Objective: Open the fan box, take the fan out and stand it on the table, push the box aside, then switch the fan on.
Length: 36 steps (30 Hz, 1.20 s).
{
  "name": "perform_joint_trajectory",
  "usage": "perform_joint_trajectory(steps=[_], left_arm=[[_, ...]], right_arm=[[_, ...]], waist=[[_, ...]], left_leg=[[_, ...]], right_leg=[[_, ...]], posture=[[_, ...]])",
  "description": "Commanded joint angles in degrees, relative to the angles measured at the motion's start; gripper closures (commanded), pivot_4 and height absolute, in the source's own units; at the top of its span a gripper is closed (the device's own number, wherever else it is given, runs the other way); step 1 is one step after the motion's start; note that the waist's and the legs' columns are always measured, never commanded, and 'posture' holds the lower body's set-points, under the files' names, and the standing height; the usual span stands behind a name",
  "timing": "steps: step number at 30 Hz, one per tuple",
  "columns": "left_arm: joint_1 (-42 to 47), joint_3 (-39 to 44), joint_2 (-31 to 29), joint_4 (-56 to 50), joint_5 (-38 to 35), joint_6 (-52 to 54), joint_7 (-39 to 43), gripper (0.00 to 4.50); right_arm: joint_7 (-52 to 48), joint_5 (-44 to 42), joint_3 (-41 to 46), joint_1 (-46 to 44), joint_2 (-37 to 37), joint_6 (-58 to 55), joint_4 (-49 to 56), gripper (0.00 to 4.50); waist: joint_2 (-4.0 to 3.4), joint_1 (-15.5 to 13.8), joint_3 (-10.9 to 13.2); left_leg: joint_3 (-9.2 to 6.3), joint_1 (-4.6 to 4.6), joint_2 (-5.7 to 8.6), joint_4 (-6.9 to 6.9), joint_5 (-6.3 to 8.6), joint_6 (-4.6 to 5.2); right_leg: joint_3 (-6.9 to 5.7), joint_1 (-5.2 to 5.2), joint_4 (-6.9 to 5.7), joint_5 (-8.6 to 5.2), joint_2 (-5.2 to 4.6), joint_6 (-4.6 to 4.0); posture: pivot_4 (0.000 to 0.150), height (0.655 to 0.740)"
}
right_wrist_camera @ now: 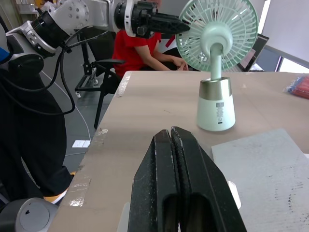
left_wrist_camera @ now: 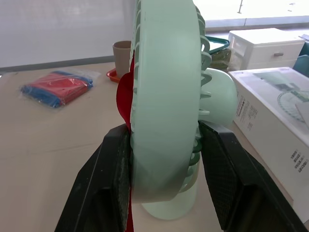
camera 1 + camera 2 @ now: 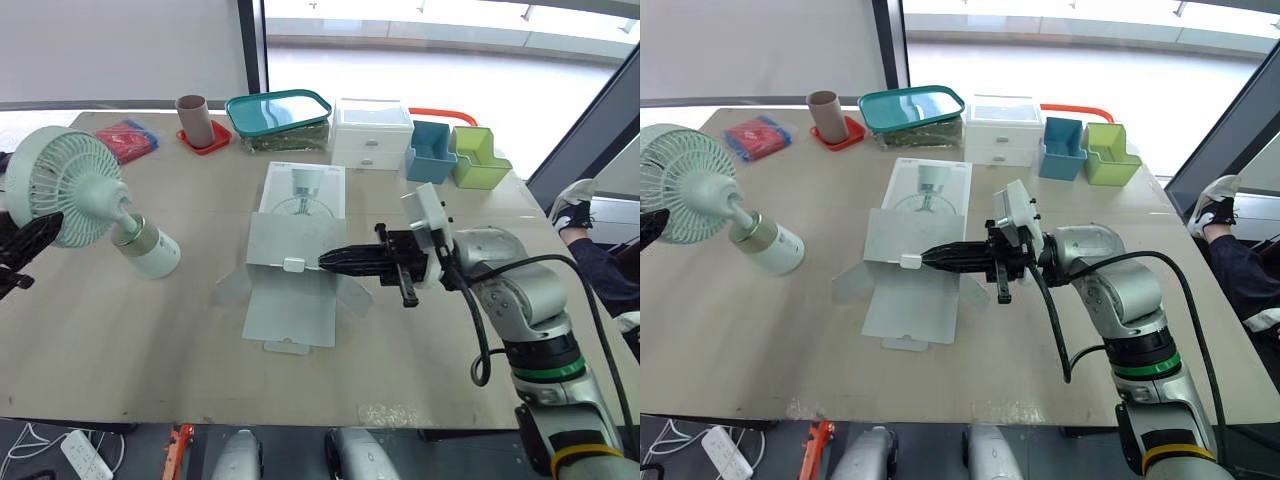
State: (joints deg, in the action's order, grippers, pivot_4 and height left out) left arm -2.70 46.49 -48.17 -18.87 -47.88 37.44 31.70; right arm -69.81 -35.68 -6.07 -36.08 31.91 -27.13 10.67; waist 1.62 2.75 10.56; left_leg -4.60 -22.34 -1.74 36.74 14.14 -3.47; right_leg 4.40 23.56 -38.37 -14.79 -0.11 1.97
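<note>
Step in hand: standing the fan point(image 3: 105, 210) on the bench point(image 3: 150, 350), left of the box point(image 3: 300, 215). Left pincer point(image 2: 164, 128) clamps the head rim; seat the base flat before releasing. Long axis near vertical, base down; grille front faces away from the box. Right pincer point(image 3: 330, 261) closed, tips at the box flap.

Mint-green fan point(image 3: 65, 185), white box point(image 3: 300, 195), teal lid point(image 3: 278, 108), red-and-blue packet point(image 3: 128, 138).

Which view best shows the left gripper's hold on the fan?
Left wrist view: the left gripper clamps the fan by its rim, close up. Right wrist view shows it far off; eye views crop it.
</note>
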Motion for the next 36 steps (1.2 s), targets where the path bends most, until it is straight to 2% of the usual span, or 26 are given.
perform_joint_trajectory(steps=[1, 10, 19, 21, 23, 25, 26, 27, 36], left_arm=[[1.72, -0.05, -0.38, -1.69, 3.02, -3.94, -0.32, 2.85], [3.73, -3.56, 0.18, 1.93, 8.33, -5.43, -1.04, 2.85], [4.30, -2.28, 0.52, 2.62, 5.49, -3.14, 0.73, 2.85], [4.28, -2.39, 0.10, 2.75, 4.92, -1.43, 0.00, 1.85], [4.60, -2.26, 0.02, 3.22, 4.69, -0.82, -0.75, 1.40], [5.01, -2.09, 0.08, 3.50, 4.67, -1.13, -0.68, 0.64], [5.15, -2.05, 0.07, 3.59, 4.80, -1.15, -0.73, 0.64], [5.27, -1.99, 0.09, 3.62, 4.85, -1.30, -0.64, 0.08], [4.91, -1.95, -0.55, 3.83, 5.37, -1.61, 0.96, 0.03]], right_arm=[[0.25, -0.80, 0.95, -0.06, 0.03, 0.19, 2.67, 4.50], [1.09, -0.53, 0.75, 1.53, 0.31, -0.03, 4.31, 4.50], [1.53, -1.18, 1.21, 1.90, 0.71, -0.60, 5.34, 4.50], [1.50, -1.18, 1.19, 1.85, 0.65, -0.57, 5.30, 4.50], [1.51, -1.22, 1.17, 1.72, 0.57, -0.65, 5.20, 4.50], [1.68, -1.13, 1.21, 1.40, 0.34, -0.63, 4.78, 4.50], [1.79, -1.09, 1.22, 1.26, 0.23, -0.62, 4.62, 4.50], [1.91, -1.13, 1.28, 1.14, 0.11, -0.64, 4.51, 4.50], [2.72, -1.81, 1.71, 0.70, -0.85, -0.78, 4.33, 4.50]], waist=[[0.00, -0.01, 0.00], [0.00, -0.04, 0.00], [0.00, -0.04, 0.00], [0.00, -0.04, 0.00], [0.00, -0.03, 0.00], [0.00, -0.02, 0.00], [0.00, 0.02, 0.00], [0.00, 0.03, 0.00], [0.00, 0.00, 0.00]], left_leg=[[0.00, 0.00, 0.00, 0.00, 0.00, 0.00], [-0.02, 0.07, 0.03, 0.03, -0.01, -0.02], [-0.02, 0.11, 0.02, 0.03, -0.02, -0.04], [-0.02, 0.12, 0.02, 0.04, -0.03, -0.04], [-0.02, 0.12, 0.02, 0.04, -0.02, -0.04], [-0.03, 0.11, 0.02, 0.04, -0.02, -0.04], [-0.03, 0.11, 0.02, 0.04, -0.02, -0.04], [-0.02, 0.11, 0.01, 0.04, -0.02, -0.03], [-0.03, 0.11, 0.01, 0.03, -0.02, -0.04]], right_leg=[[0.00, 0.00, 0.00, 0.00, 0.00, 0.00], [-0.03, -0.07, -0.03, 0.02, -0.01, -0.01], [-0.03, -0.09, -0.10, 0.02, -0.01, -0.01], [-0.03, -0.09, -0.10, 0.02, -0.01, -0.01], [-0.03, -0.09, -0.10, 0.02, -0.01, -0.01], [-0.03, -0.08, -0.11, 0.02, 0.00, -0.01], [-0.03, -0.08, -0.11, 0.02, 0.00, -0.01], [-0.03, -0.07, -0.11, 0.02, 0.00, -0.01], [-0.04, -0.07, -0.11, 0.02, -0.01, -0.01]], posture=[[0.150, 0.7400], [0.150, 0.7400], [0.150, 0.7400], [0.150, 0.7400], [0.150, 0.7400], [0.150, 0.7400], [0.150, 0.7400], [0.150, 0.7400], [0.150, 0.7400]])
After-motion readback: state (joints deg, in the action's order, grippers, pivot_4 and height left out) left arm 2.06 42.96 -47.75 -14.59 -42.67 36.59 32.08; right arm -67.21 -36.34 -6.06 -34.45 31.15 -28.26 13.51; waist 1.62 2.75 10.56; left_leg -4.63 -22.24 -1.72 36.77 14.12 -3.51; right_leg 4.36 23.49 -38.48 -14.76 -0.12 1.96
